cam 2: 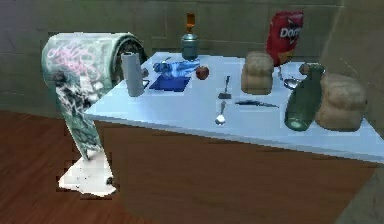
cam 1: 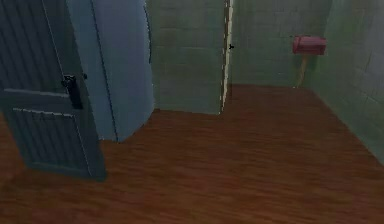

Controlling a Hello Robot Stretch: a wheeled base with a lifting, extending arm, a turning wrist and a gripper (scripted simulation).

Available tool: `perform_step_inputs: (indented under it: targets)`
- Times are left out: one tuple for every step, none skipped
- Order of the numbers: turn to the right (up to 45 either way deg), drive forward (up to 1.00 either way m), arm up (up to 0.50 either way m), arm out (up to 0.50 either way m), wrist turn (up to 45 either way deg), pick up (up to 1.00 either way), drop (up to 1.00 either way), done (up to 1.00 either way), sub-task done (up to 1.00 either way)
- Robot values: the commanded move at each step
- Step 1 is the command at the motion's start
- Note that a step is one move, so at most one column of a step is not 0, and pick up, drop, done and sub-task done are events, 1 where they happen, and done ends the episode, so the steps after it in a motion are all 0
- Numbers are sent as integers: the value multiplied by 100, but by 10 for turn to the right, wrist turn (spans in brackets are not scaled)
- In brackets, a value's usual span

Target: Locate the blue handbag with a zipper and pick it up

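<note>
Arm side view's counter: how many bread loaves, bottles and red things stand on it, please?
Bread loaves: 2, left loaf and right loaf
Bottles: 2, green bottle and brown-topped bottle
Red things: 2, red bag and small red ball
Total: 6

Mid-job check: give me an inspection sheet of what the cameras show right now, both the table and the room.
Surface: pale table; a patterned mailbox stands by one end on the floor.
Job's things: blue flat thing on the table, possibly the handbag; zipper too small to tell.
Clutter: grey cup, bottle, small red fruit, spoon, knife, bread loaf, larger bread loaf, red snack bag, green glass bottle.
Grippers: nothing seen.
Cables: nothing seen.
Surroundings: wooden floor, tiled walls, dark door standing open, pink thing on a stand.
</note>
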Motion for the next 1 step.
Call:
perform_step_inputs:
  targets:
    - [450,0,0,0,0,0,0,0,0]
